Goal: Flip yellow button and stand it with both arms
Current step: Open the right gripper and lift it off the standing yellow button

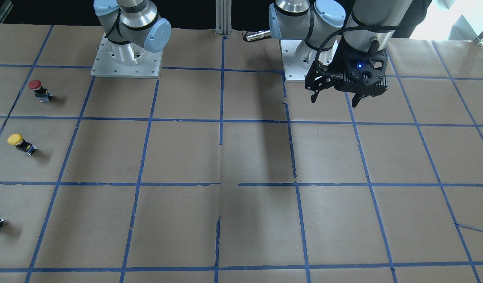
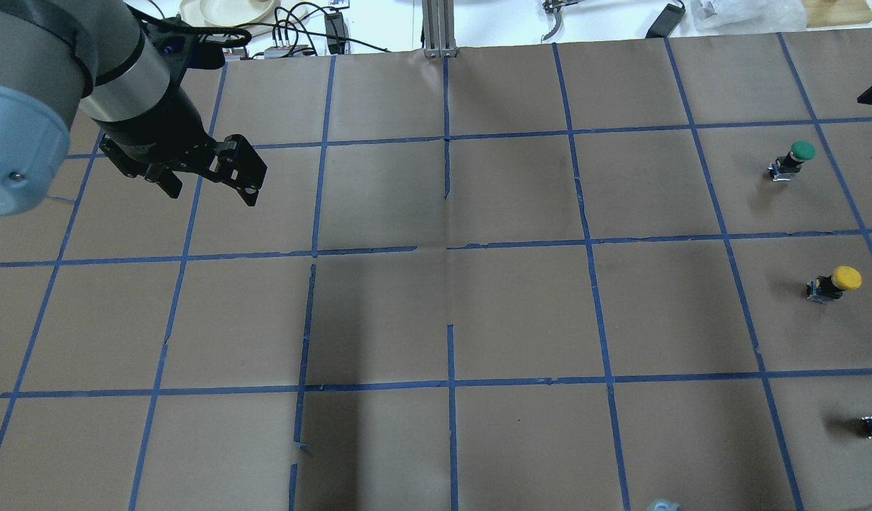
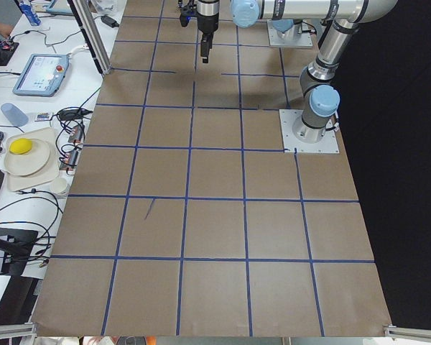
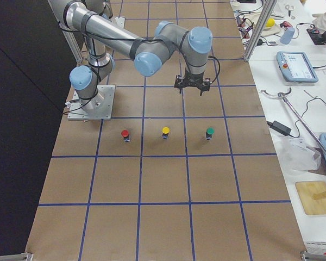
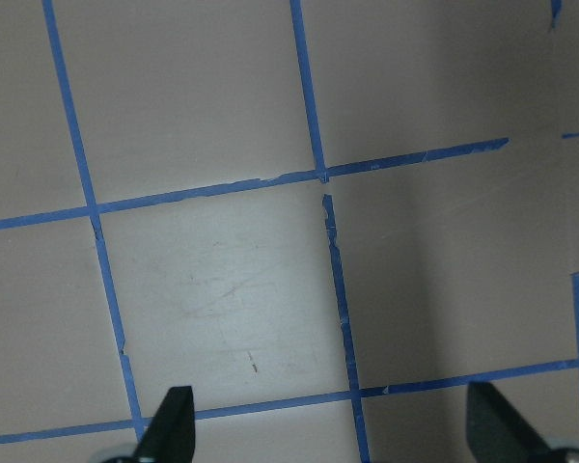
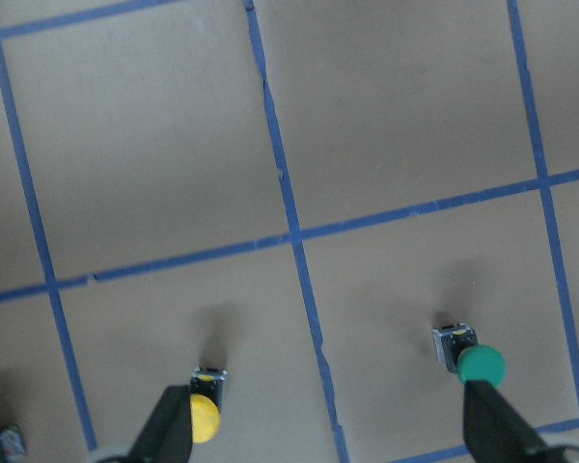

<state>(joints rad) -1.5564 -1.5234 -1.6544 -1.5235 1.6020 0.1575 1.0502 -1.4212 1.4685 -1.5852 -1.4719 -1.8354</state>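
Observation:
The yellow button (image 1: 20,143) is on the brown paper near the table's end on my right side. It seems to stand on its block body with the cap up. It also shows in the overhead view (image 2: 836,282) and the exterior right view (image 4: 165,132). My right gripper (image 4: 191,87) hangs open and empty above the table, farther from that table end than the button. In its wrist view (image 6: 333,439) the yellow button (image 6: 205,413) sits beside one of the fingers (image 6: 169,429). My left gripper (image 2: 212,195) is open and empty, held high in front of its base, far from the button. It also shows in the front-facing view (image 1: 335,102).
A red-capped button (image 1: 39,89) stands closer to the robot than the yellow one. A green-capped button (image 2: 794,157) stands beyond it. The two arm bases (image 1: 126,59) are bolted at the robot's edge. Blue tape lines (image 2: 446,248) grid the paper. Cables and plates lie off the far edge.

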